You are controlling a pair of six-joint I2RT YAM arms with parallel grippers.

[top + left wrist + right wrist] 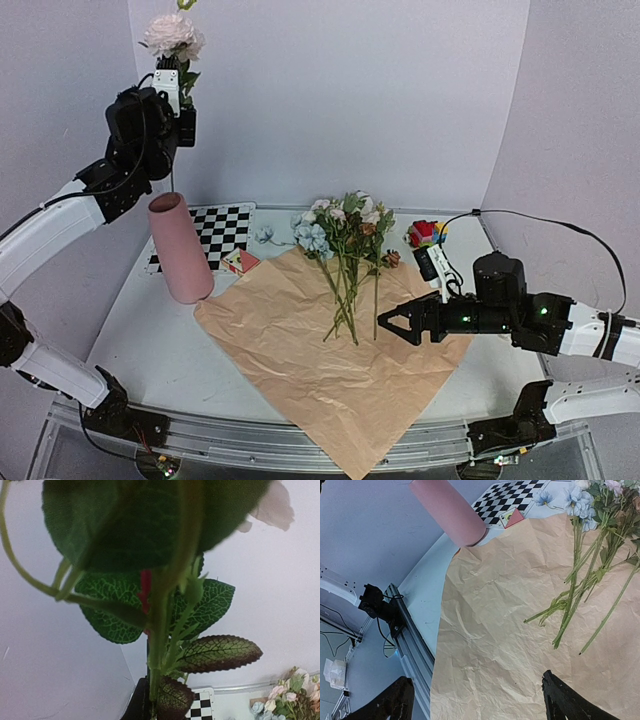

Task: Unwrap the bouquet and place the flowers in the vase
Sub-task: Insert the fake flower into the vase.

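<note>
"Up at the left, above the vase point(180, 248) — what has that claw got?"

"The left gripper point(172, 92) is clamped on one white-pink flower point(172, 35), bloom up, with its thin stem hanging down to the vase mouth. Whether the tip is inside, I can't tell."

"And the wrapping?"

"Done, I'd say — the kraft paper point(330, 380) lies spread flat, with the other flowers point(345, 240) in a loose bunch on it, right of the vase."

"The other arm?"

"The right gripper point(396, 325) hovers low over the paper by the stem ends, jaws wide, holding nothing."

"So what's left?"

"Nearly all of it. No bloom stands in the vase, this first stem needs lowering, and the bunch has yet to follow."
</note>
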